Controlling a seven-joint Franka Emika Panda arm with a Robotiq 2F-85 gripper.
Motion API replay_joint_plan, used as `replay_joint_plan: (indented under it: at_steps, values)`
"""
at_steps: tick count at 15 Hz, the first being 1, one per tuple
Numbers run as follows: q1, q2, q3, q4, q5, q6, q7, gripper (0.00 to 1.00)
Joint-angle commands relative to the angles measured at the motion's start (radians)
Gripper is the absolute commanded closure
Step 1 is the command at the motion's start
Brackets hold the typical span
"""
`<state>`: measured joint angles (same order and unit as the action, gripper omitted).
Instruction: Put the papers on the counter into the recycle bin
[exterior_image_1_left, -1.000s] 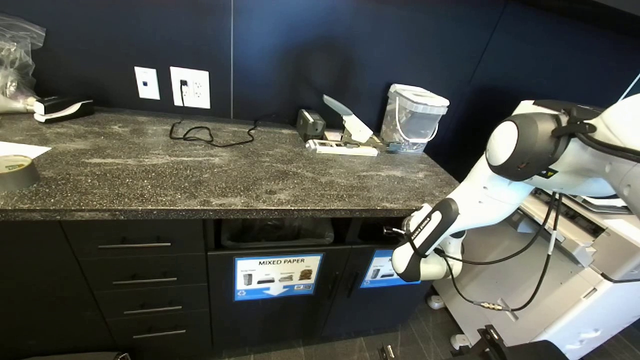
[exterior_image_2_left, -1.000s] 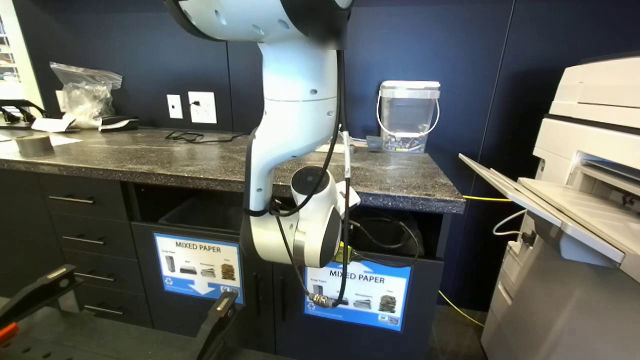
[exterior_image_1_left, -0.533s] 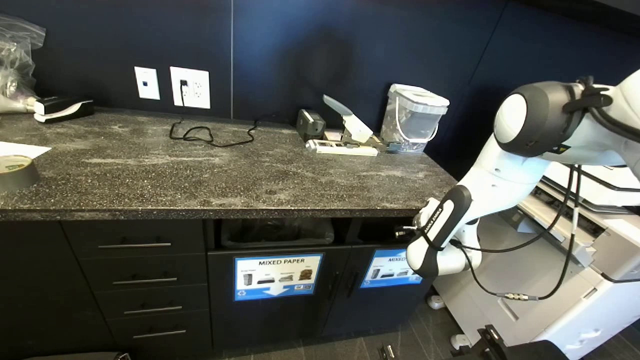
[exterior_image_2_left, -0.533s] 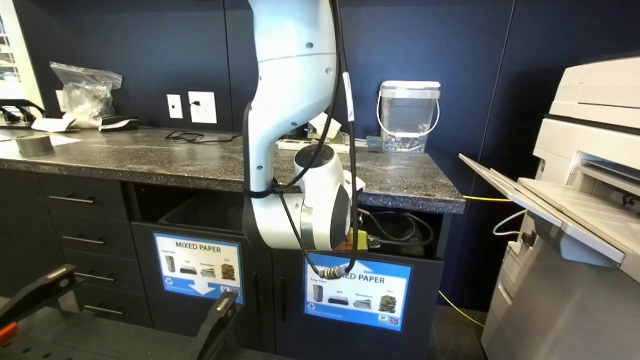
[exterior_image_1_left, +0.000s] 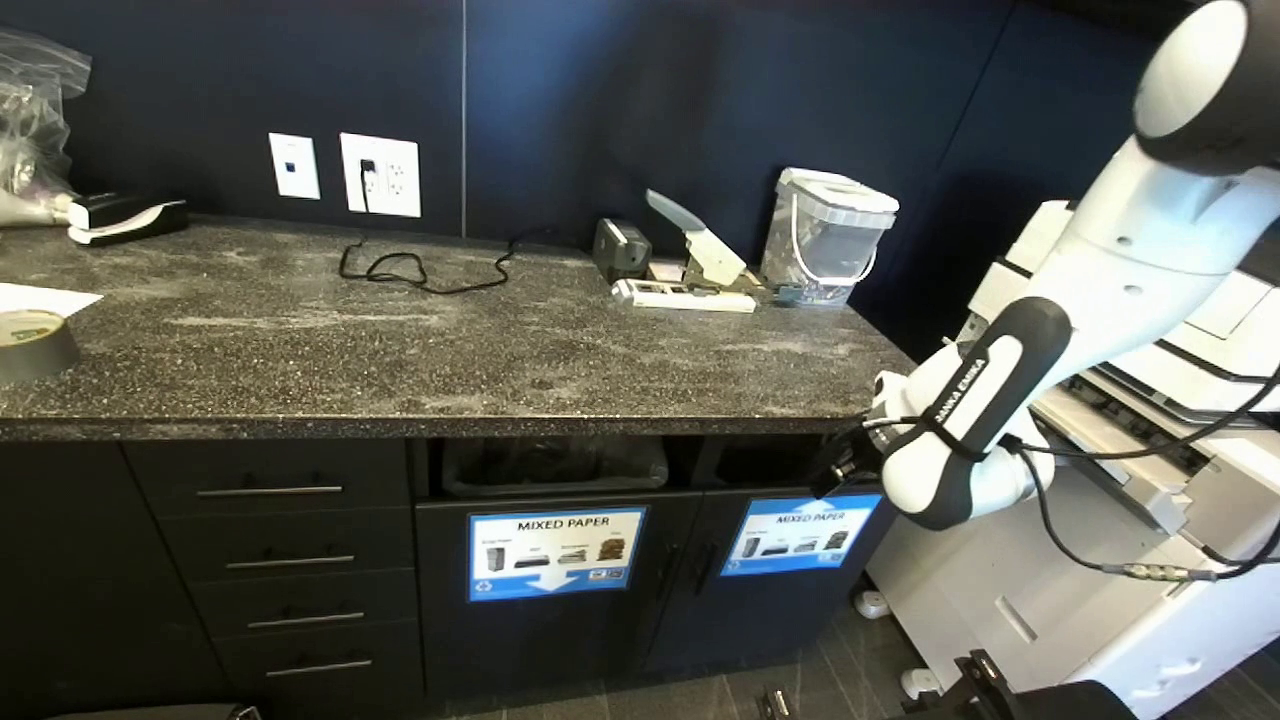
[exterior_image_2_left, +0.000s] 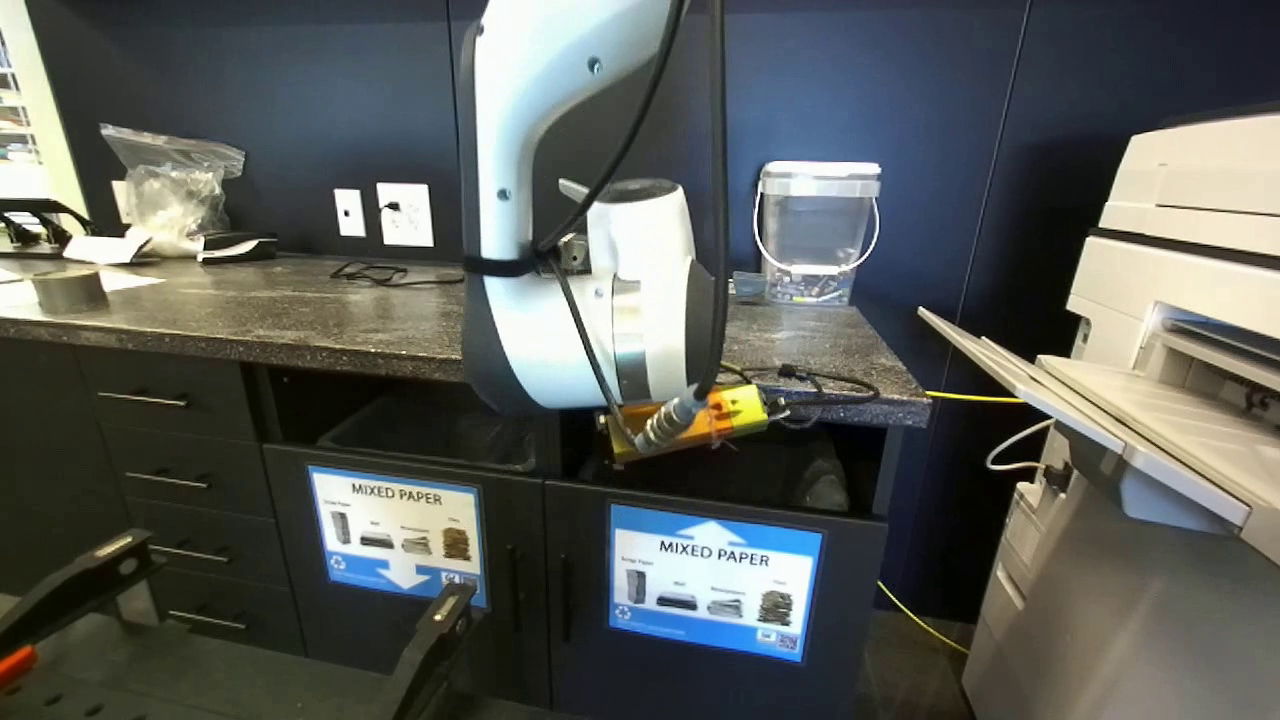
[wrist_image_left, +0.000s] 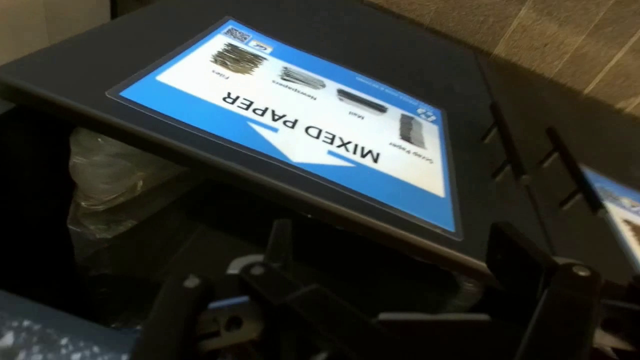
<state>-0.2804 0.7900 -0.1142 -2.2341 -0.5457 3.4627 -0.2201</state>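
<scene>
"Claw (wrist_image_left: 392, 242) state?"

"Spread. Jaws stand well apart in the wrist view, black on black; base cut off at the bottom edge."

"Exterior views any better?"

"Barely. In an exterior view only a small dark part shows beside the arm (exterior_image_1_left: 1120, 270); in an exterior view the arm and a yellow block (exterior_image_2_left: 735, 408) hide it."

"Recycle bin (exterior_image_2_left: 760, 485)?"

"Dark slot under the surface (exterior_image_1_left: 500, 370), mostly blue sign (exterior_image_2_left: 715, 580) below it. Claw overlaps the opening in the wrist view; inside or just outside, can't tell. Some clear liner (wrist_image_left: 105, 175) catches light, rest of the inside too dark."

"Papers?"

"Can't tell where. Bin interior unreadable. In an exterior view there's a white piece (exterior_image_2_left: 105, 248) near the plastic bag (exterior_image_2_left: 180, 200), too small to make out."

"Cut off?"

"White sheet (exterior_image_1_left: 45, 298) and tape roll (exterior_image_1_left: 38, 345), left edge, in an exterior view. Second sign (wrist_image_left: 622, 205), right edge, wrist view. Arm, in both exterior views. Printer (exterior_image_1_left: 1110, 600) partly behind the arm."

"Rest of the surface?"

"Lever tool (exterior_image_1_left: 713, 258) near the clear tub (exterior_image_1_left: 830, 245), tub contents too small to tell. Black cord (exterior_image_1_left: 445, 291) toward the back, far end hard to follow."
</scene>
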Motion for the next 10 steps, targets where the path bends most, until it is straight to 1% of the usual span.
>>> replay_joint_plan:
  at_steps: [1, 2, 4, 6, 8, 10]
  values:
    - [-0.25, -0.252, 0.204, -0.182, -0.261, -0.179, -0.037, 0.0]
    - [-0.317, -0.292, 0.28, -0.224, -0.313, -0.219, -0.036, 0.0]
    - [-0.472, -0.352, 0.443, -0.297, -0.327, -0.284, -0.077, 0.0]
    - [-0.61, -0.408, 0.605, -0.364, -0.268, -0.347, -0.131, 0.0]
    - [-0.742, -0.426, 0.765, -0.4, -0.182, -0.4, -0.21, 0.0]
    - [-0.863, -0.464, 0.922, -0.422, -0.087, -0.476, -0.253, 0.0]
